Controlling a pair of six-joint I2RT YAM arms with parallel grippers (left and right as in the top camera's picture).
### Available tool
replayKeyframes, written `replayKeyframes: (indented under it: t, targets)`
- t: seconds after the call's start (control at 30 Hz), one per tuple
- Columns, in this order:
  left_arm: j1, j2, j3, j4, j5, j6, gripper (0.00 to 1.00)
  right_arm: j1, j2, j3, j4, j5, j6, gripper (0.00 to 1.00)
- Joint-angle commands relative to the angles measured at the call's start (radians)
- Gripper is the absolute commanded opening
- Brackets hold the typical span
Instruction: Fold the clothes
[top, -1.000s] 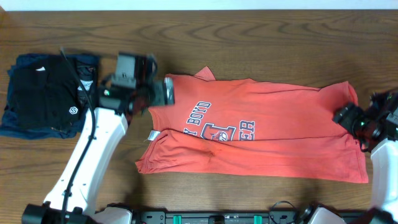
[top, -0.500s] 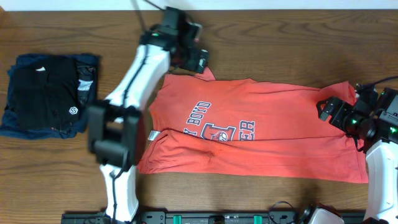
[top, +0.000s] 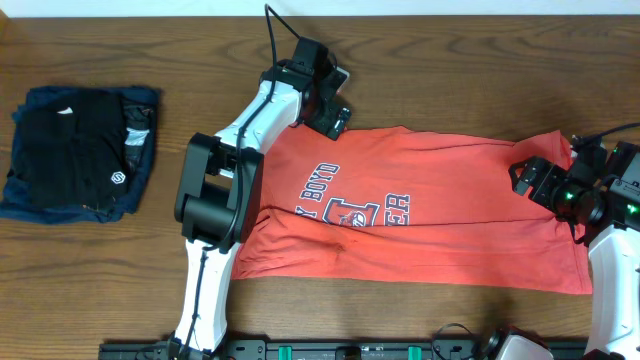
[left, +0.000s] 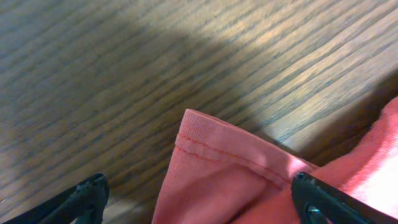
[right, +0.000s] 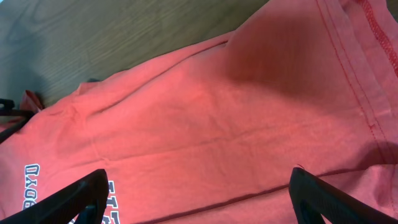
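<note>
Spreading our left pincer (left: 202, 202) wide, we are framing the hemmed sleeve tip of the coral-red T-shirt (top: 430, 220) between its two fingers, at the shirt's far left corner, with bare wood just beyond. Our right pincer (right: 199, 196) is also gaping wide over the shirt's right end, gripping nothing. The T-shirt is lying partly folded across the middle of the table (top: 450, 60), lettering up. Well apart, at the table's left side, a folded black garment (top: 70, 150) is sitting on a folded navy garment (top: 145, 100).
</note>
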Motion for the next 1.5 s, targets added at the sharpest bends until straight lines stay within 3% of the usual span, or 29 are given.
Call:
replayKeyframes:
  t: [0.0,0.07,0.17,0.33,0.47,0.73,0.93,1.2,1.47]
  targets:
    - [0.0,0.029,0.024,-0.004,-0.015,0.017,0.88,0.01,0.006,0.0,-0.001,-0.005,-0.018,0.91]
    - [-0.003,0.033,0.024,-0.011,-0.015,0.017,0.72,0.01,0.006,0.0,-0.001,-0.005,-0.018,0.9]
    - [-0.005,0.033,0.024,-0.02,-0.015,0.017,0.35,0.01,0.006,0.0,0.0,-0.005,-0.018,0.88]
    - [-0.005,0.031,0.024,-0.054,-0.016,0.016,0.07,0.01,0.006,0.0,-0.001,0.035,-0.016,0.86]
    - [0.009,-0.019,0.026,-0.059,-0.015,-0.041,0.06,0.01,0.019,0.0,-0.001,0.142,0.019,0.81]
    - [0.04,-0.172,0.028,-0.001,-0.014,-0.154,0.06,0.01,0.144,0.001,0.035,0.249,0.053,0.8]
    - [0.041,-0.208,0.028,-0.014,-0.015,-0.177,0.06,0.01,0.252,0.002,0.204,0.261,0.055,0.79]
    - [0.041,-0.208,0.027,-0.127,-0.015,-0.249,0.06,0.01,0.36,0.014,0.518,0.301,0.061,0.83]
    - [0.041,-0.227,0.027,-0.296,-0.015,-0.299,0.06,0.01,0.557,0.143,0.554,0.302,0.061,0.78]
